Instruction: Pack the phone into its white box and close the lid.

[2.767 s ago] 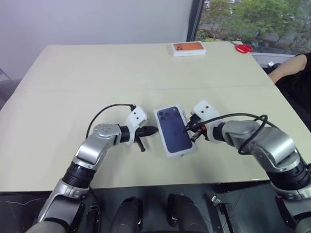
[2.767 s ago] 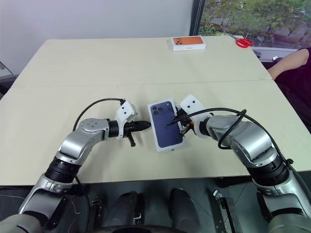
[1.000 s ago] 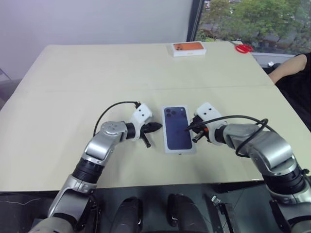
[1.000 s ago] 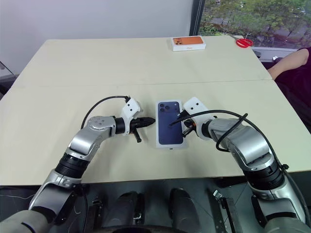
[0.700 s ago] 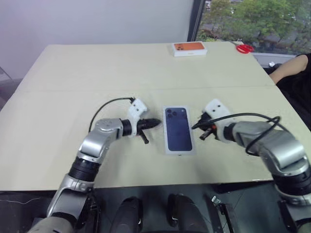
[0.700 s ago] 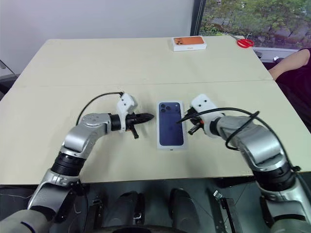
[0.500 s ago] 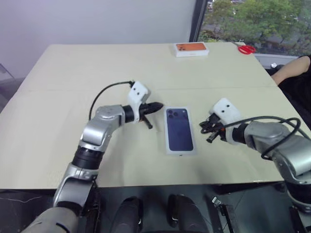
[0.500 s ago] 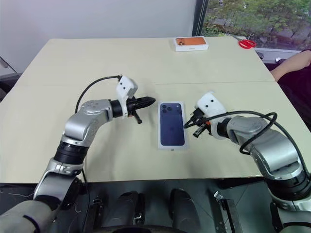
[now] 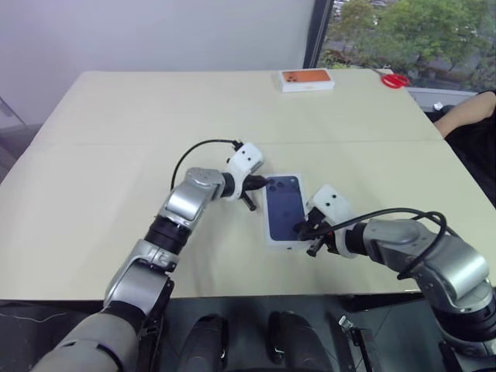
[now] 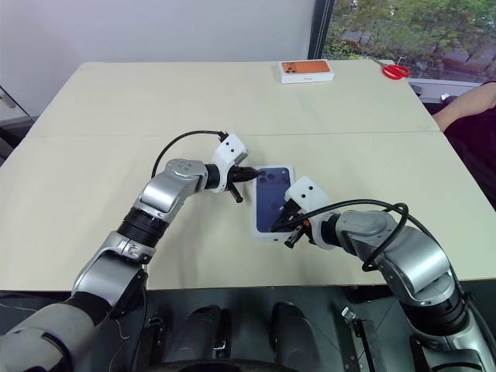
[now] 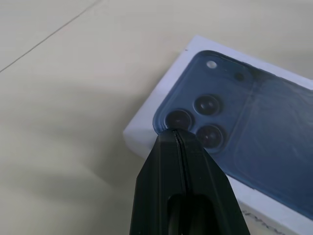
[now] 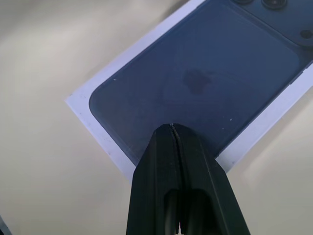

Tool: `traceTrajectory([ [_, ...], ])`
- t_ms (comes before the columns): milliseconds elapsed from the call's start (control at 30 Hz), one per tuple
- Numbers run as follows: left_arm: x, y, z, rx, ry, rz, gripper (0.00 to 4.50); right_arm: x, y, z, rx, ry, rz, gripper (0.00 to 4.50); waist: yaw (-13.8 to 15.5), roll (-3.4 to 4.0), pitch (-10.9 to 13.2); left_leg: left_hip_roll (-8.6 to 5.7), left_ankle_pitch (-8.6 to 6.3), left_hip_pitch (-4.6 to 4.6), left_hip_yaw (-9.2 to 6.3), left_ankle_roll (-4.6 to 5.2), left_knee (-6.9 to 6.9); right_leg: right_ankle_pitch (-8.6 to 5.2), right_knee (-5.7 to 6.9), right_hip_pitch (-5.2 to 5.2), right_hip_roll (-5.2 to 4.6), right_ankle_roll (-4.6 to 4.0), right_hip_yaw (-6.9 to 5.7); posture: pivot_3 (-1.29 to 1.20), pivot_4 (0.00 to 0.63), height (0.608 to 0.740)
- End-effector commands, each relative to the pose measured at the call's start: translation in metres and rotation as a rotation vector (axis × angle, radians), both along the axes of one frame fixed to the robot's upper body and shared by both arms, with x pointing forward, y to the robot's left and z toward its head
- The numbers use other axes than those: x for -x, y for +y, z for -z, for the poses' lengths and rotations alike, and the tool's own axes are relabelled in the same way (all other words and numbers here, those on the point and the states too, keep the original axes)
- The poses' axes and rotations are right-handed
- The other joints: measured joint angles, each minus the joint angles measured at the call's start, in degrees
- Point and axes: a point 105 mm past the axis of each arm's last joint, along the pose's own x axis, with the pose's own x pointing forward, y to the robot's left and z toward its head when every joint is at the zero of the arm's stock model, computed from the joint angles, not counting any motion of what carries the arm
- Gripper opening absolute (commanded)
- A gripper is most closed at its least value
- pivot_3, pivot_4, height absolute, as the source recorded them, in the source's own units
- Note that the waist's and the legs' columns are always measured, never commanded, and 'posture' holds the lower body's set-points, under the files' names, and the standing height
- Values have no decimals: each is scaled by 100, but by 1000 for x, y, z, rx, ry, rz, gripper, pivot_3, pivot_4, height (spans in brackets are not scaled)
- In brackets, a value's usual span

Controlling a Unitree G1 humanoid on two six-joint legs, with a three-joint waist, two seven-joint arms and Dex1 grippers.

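Note:
The white box (image 9: 271, 236) lies flat on the table in front of me, with white side walls. Its top face shows a dark navy phone shape (image 9: 284, 208) with a camera cluster (image 11: 195, 117), flush inside a white border. Whether that is the phone itself or a picture on the lid, I cannot tell. My left gripper (image 9: 263, 184) is shut, its tip at the box's far left corner by the camera cluster (image 11: 175, 132). Shut as well, my right gripper (image 9: 299, 231) points at the near right part of the top face (image 12: 171, 126).
A white box with an orange phone picture (image 9: 306, 78) sits at the table's far edge, with red scissors (image 9: 390, 77) to its right. A person's arm (image 9: 463, 115) rests past the table's right side. The table's near edge runs just below the box.
Both grippers closed in on the box: the left one swung right to its far left corner, and the right one came left onto its near right part. The box stayed about where it was.

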Motion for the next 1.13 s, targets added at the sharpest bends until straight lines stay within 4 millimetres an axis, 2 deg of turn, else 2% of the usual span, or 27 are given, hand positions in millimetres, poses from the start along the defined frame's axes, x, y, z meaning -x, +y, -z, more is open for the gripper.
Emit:
traceTrajectory([
  [33, 3, 9, 20, -35, 56, -23, 0, 0, -5, 7, 20, 29, 35, 44, -2, -2, -1, 0, 0, 6, 0, 0, 0, 0, -2, 6, 0, 0, 0, 0, 150, 740],
  [100, 1, 13, 7, 31, 14, -34, 0, -2, -5, 4, 16, 14, 35, 44, -2, -1, -1, 1, -3, 26, 0, 4, -3, -1, -5, 24, 0, 1, 0, 0, 150, 740],
  [200, -2, 26, -19, 148, -76, -52, 0, -11, -5, -11, -16, -82, 50, 44, -21, -2, 0, 2, -4, 36, 1, 6, -7, -2, -5, 31, 0, 1, 1, 0, 150, 740],
  [267, 0, 46, -45, 225, -198, -77, 0, -27, -16, -32, -50, -226, 114, 44, -43, -1, 3, 4, -4, 35, 1, 6, -8, -2, -3, 27, 1, 1, 1, 0, 150, 740],
  [333, 7, 81, -64, 290, -278, -131, 0, -41, -36, -50, -74, -349, 195, 44, -63, 0, 3, 5, -4, 27, 4, 5, -8, -1, 1, 15, 0, 1, 4, 0, 150, 740],
  [367, 12, 102, -66, 310, -285, -164, 0, -46, -46, -55, -90, -380, 223, 44, -61, -1, 3, 6, -3, 23, 4, 4, -8, -1, 2, 11, -1, 1, 5, 0, 150, 740],
  [500, 31, 160, -62, 315, -274, -261, 0, -57, -66, -60, -142, -425, 276, 44, -46, 2, 2, 7, -3, 26, 6, 4, -10, -1, 1, 13, 0, 1, 3, 0, 150, 740],
  [567, 41, 184, -55, 284, -272, -310, 0, -63, -75, -60, -171, -432, 301, 44, -37, 2, 2, 5, -3, 30, 7, 4, -10, -1, -2, 19, -2, 1, 3, 0, 150, 740],
  [667, 52, 215, -49, 291, -258, -392, 0, -68, -76, -59, -222, -434, 291, 44, -2, 1, 3, 4, -3, 31, 7, 4, -10, -2, -5, 22, -4, 0, 2, 0, 150, 740],
  [833, 62, 236, -42, 266, -248, -474, 0, -67, -74, -56, -238, -431, 236, 44, -8, -1, 4, 2, -4, 29, 6, 4, -9, -2, -6, 23, -8, 0, 0, 0, 150, 740],
  [967, 65, 244, -42, 256, -242, -512, 0, -66, -73, -53, -234, -422, 225, 44, -8, -1, 4, 3, -4, 31, 7, 4, -10, -2, -5, 23, -8, 0, 0, 0, 150, 740],
  [1133, 68, 243, -41, 234, -230, -510, 0, -61, -65, -49, -254, -404, 193, 44, -12, -1, 4, 4, -4, 32, 8, 3, -11, -2, -6, 23, -9, -1, 1, 0, 150, 740],
])
